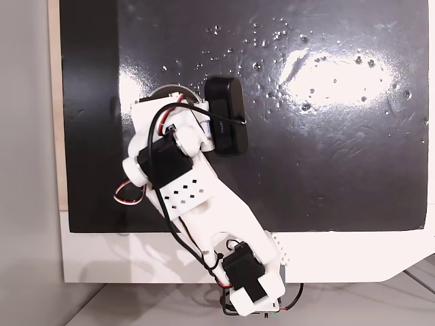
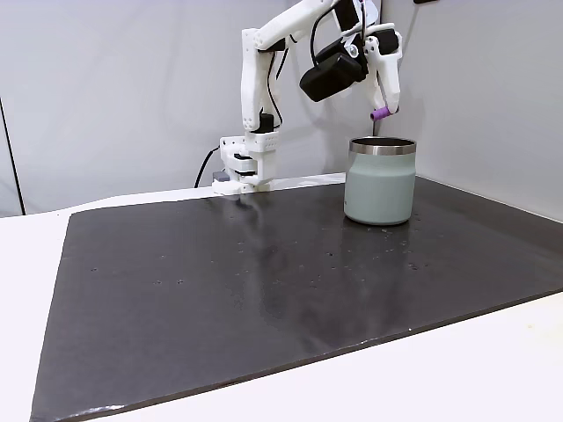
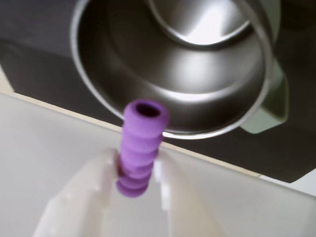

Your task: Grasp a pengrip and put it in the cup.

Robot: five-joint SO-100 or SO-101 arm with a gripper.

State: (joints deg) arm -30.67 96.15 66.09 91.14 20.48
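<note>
White two-finger gripper (image 3: 136, 168) clamped on ribbed purple rubber pengrip (image 3: 139, 146), above shiny steel cup (image 2: 380, 180).
Pale handle (image 3: 269, 106) visible from wrist only.

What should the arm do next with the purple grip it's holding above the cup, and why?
Probably open the gripper and let go, perhaps after a slight nudge toward the cup's centre. The purple grip is pinched between the fingers, hanging above the cup. In the wrist view it points at the rim's near edge, so a straight drop might clip it.

Open air between the end effector (image 2: 384, 112) and the cup (image 2: 380, 180) mouth — nothing stands between.
</note>
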